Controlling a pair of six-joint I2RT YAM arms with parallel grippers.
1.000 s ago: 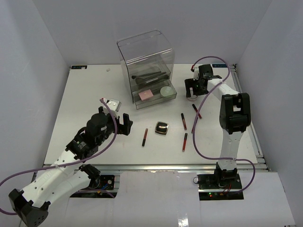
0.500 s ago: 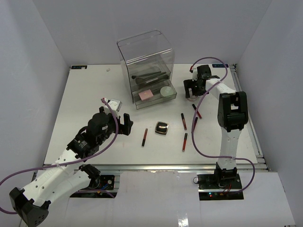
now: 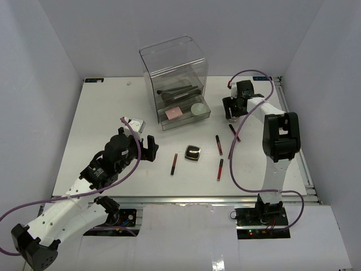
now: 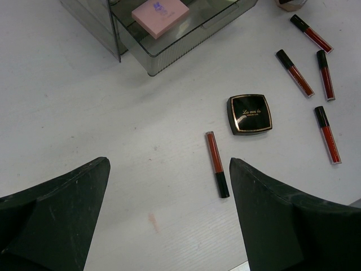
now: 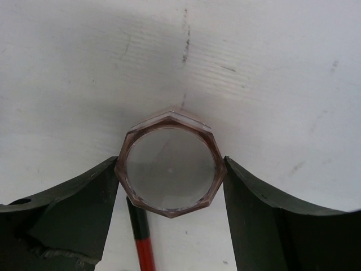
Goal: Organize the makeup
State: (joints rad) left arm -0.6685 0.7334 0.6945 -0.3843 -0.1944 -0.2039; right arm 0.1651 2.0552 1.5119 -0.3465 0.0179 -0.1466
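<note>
- Far right of the table (image 3: pixel 101 124): the right claw (image 3: pixel 233 107) reaches down over the small jar (image 5: pixel 169 172). Its fingers (image 5: pixel 67 209) press on both sides, so the jar is held but not lifted. It stands upright on the tabletop.
- To do it well, prob.: keep the squeeze centred on the jar's flat faces. Lift straight up before swinging toward the clear drawer box (image 3: pixel 175 79), so the smooth faceted walls don't twist out.
- In the way: a red tube (image 5: pixel 141 240) lies w/ its black end at the jar's near edge, btwn the fingers. Touching or not, can't tell. A dragged lift could roll it.
- The left claw (image 4: pixel 168 164) hangs wide open over the tabletop, holding nothing. Another tube (image 4: pixel 216 164) and the black compact (image 4: pixel 250 114) lie just ahead of it.
- Three more tubes (image 4: pixel 328 134) lie right of the compact, apart from the box.
- The box's open bottom drawer holds the pink palette (image 4: pixel 160 10) and round tin (image 3: pixel 198 108), w/ brushes (image 3: pixel 179 90) on the level above. Given the drawer's front wall, the jar likely has to go in from above.
</note>
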